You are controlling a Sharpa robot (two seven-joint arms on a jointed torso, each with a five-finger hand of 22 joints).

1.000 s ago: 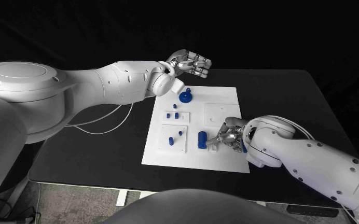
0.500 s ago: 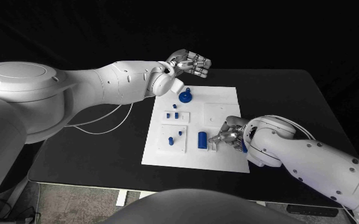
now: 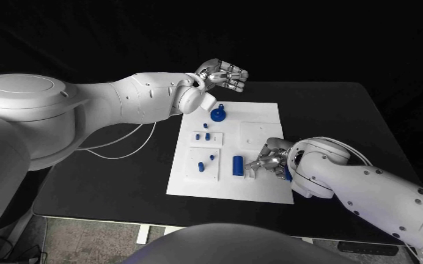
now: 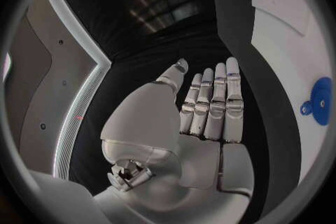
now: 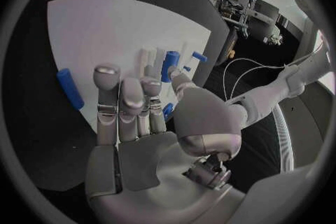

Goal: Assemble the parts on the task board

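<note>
1. Bench (image 3: 353, 111): black, carrying the white board (image 3: 264, 184) in its middle. Your left arm reaches in over the board's far end, and your right arm crosses its near right corner.

2. Left hand (image 3: 223, 74): raised above the bench beyond the board's far edge, fingers straight and side by side in its wrist view, gripping nothing. It sits well away from the near parts.

3. Right hand (image 3: 271, 162): over the board's near right part, fingers bent down toward the surface. You have nothing plainly gripped in it; the fingertips (image 5: 106, 70) show against the board and its small parts, and whether they touch one I cannot tell.

4. Cylinder (image 3: 238, 165): the largest loose blue part, lying flat on the board just to the left of the right hand. Its long axis runs near-to-far along the board, roughly across the line of your fingers. This is the relation that matters: the right hand is much the nearer of the two, and I judge a short sideways shift toward the cylinder would bring your fingers over it.

5. Round part (image 3: 217, 115): blue, with a small lug, standing near the board's far edge, closer to the left hand.

6. Small pegs (image 3: 208, 135): blue, set in raised white blocks on the board's left side.

7. Writing: you will find no brand, label or readable text on anything.
</note>
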